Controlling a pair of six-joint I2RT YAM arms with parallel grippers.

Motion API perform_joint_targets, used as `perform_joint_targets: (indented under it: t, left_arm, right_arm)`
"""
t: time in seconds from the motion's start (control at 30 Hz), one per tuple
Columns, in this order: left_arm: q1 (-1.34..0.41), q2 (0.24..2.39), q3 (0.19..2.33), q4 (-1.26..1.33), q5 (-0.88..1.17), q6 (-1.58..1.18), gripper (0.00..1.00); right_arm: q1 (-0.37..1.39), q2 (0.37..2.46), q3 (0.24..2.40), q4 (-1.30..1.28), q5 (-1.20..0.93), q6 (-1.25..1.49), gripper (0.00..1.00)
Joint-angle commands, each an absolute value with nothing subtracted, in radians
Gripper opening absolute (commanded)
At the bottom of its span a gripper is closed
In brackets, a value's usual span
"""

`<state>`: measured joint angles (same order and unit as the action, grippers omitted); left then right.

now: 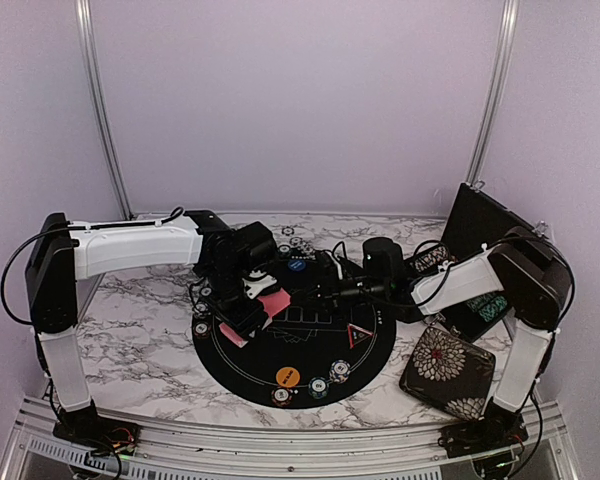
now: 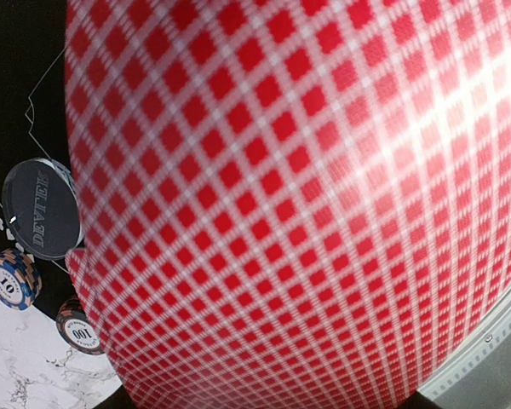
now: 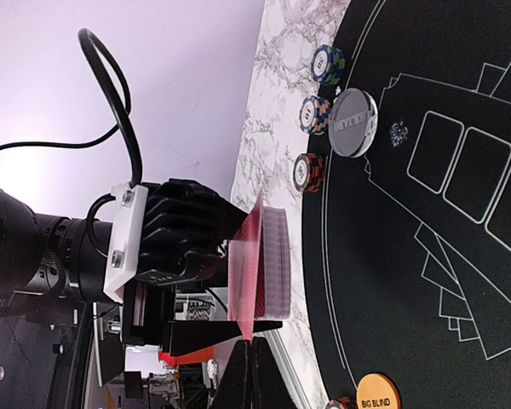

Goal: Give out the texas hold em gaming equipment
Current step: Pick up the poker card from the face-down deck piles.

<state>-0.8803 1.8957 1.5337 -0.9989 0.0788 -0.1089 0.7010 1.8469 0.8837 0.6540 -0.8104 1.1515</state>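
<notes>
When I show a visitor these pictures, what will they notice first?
The red-checked deck of cards fills the left wrist view; the left gripper holds it over the left edge of the round black mat. Next come the orange disc at the mat's near edge and the flowered pouch right of it.

Even soft light, close cards (image 2: 281, 204) blurred, glare perhaps upper right.
</notes>
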Motion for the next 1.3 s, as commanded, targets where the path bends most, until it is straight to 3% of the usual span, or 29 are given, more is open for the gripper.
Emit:
perform_joint_targets:
  t: [0.0, 0.63, 1.27]
  left_arm:
    - [-0.873, 1.847, 1.534, -1.001, 0.083, -0.107, 0.49]
    - [-0.873, 1.842, 1.543, -0.999, 0.087, -0.094, 0.48]
    - [-0.873, 1.835, 1.545, -0.999, 0.094, -0.090, 0.47]
  right_arm:
    - [0.713, 1.831, 0.912, 0.662, -0.827, 1.136, 0.00]
    - [0.741, 1.873, 0.934, 0.639, -0.819, 1.126, 0.00]
    - [0.743, 1.888, 0.954, 0.621, -0.818, 1.115, 0.21]
